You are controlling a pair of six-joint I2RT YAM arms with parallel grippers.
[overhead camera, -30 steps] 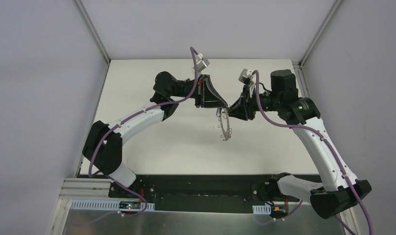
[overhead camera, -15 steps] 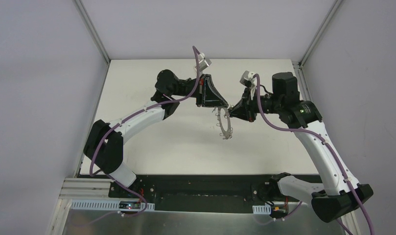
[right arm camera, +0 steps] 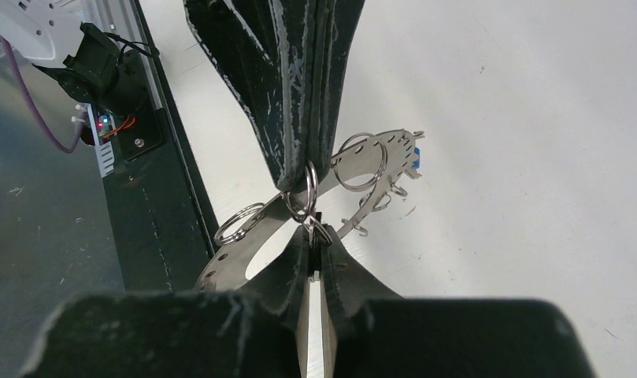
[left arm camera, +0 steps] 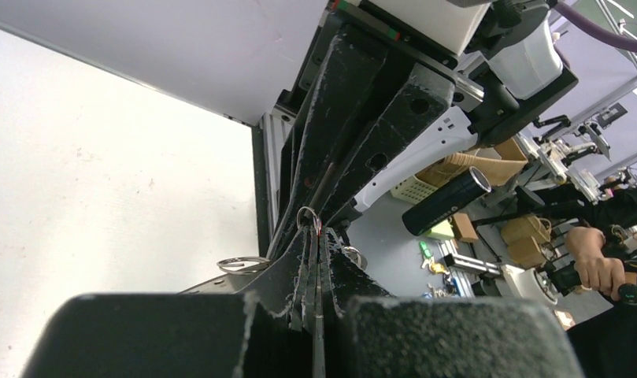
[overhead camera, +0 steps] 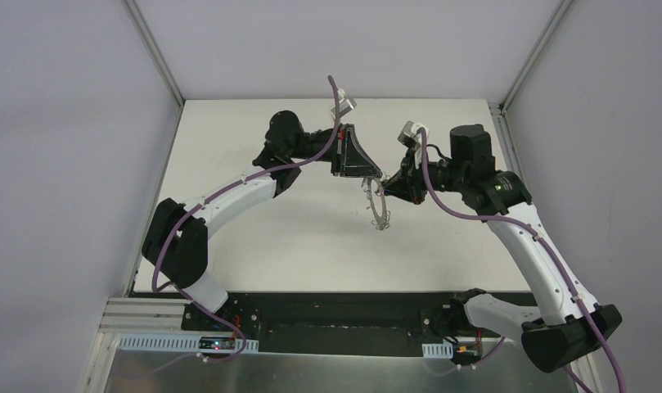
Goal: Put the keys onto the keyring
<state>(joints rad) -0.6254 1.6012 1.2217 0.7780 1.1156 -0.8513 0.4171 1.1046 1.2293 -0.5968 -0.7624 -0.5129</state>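
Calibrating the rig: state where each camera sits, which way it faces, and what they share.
Top external: above and behind the bases, looking down on the table; both arms show.
Left wrist: looks along its own fingers at the right gripper.
Right wrist: looks along its own fingers at the left gripper.
All three share the keyring, held where the grippers meet.

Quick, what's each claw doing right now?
Left gripper: closed, pinching a wire loop of the keyring.
Right gripper: closed beside that loop, pinching the keyring too.
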